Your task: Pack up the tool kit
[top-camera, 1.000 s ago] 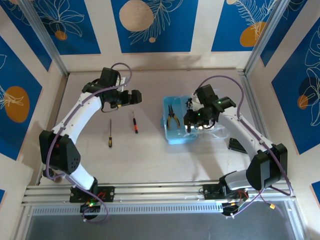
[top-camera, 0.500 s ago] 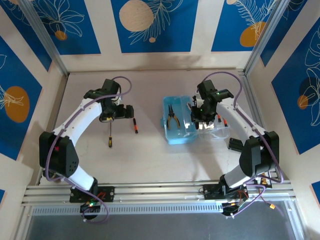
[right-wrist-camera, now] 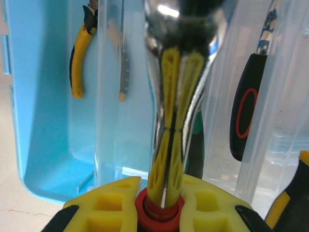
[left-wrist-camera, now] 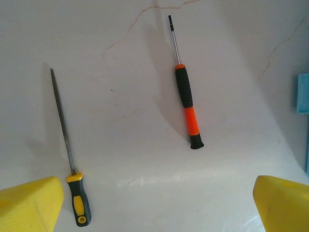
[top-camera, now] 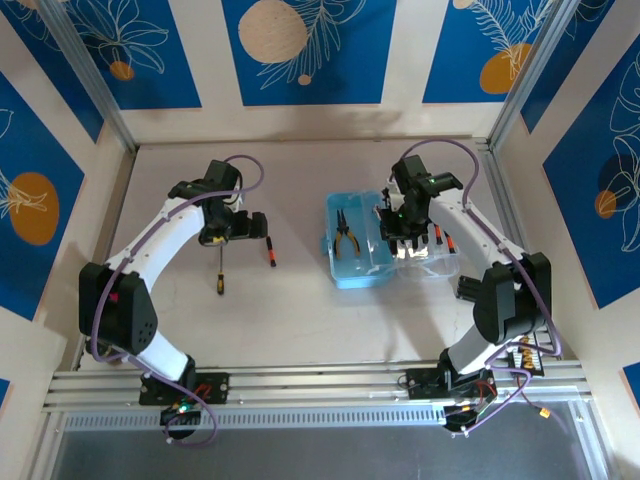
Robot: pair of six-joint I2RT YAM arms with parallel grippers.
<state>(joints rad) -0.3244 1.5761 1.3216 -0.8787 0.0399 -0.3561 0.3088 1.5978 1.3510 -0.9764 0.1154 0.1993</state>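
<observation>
Likely light, stiff and a little slippery, the orange screwdriver (left-wrist-camera: pixel 186 104) lies flat just ahead of the spread left gripper (left-wrist-camera: pixel 157 200), best pinched across its grippy handle, while the right gripper (right-wrist-camera: pixel 161 208) pinches a chrome tool (right-wrist-camera: pixel 181 72) over the case (right-wrist-camera: pixel 38 145).

Bright, even light, soft shadows; glare streaks the blurred chrome tool (right-wrist-camera: pixel 186 72) close-up.
</observation>
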